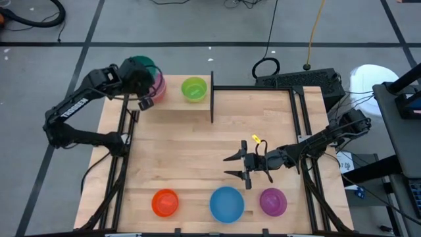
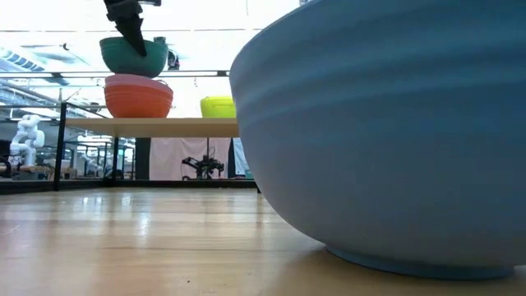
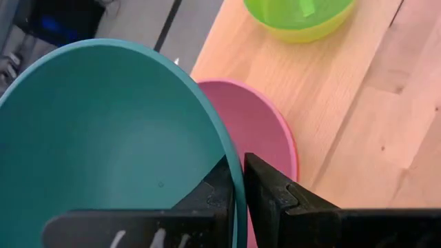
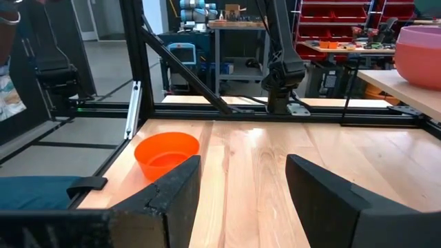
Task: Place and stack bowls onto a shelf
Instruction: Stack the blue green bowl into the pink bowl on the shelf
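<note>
A teal bowl [image 1: 139, 66] hangs in my left gripper [image 3: 238, 164] only partly over a pink bowl [image 3: 265, 131], which stands on the shelf [image 1: 172, 99] at the table's far left. A green bowl [image 1: 194, 88] stands on the shelf beside them. In the low view the teal bowl [image 2: 131, 56] sits just at the pink bowl's [image 2: 138, 97] rim; whether they touch I cannot tell. My right gripper [image 1: 231, 166] is open over the table's middle, touching nothing. Orange [image 1: 164, 203], blue [image 1: 227, 204] and purple [image 1: 273, 201] bowls stand in a row by the near edge. My left gripper pinches the teal bowl's rim [image 3: 239, 180], one finger [image 3: 213, 189] inside the bowl and one [image 3: 272, 189] outside it. The fingers come from above, pointing down. The bowl is held about level, a little behind and to the left of the pink bowl.
A black post [image 1: 212, 99] stands at the shelf's right end. Black frame rails [image 1: 299, 125] run along the table's sides. The blue bowl [image 2: 386, 131] fills the low view's right. Bare wood lies between the shelf and the bowl row.
</note>
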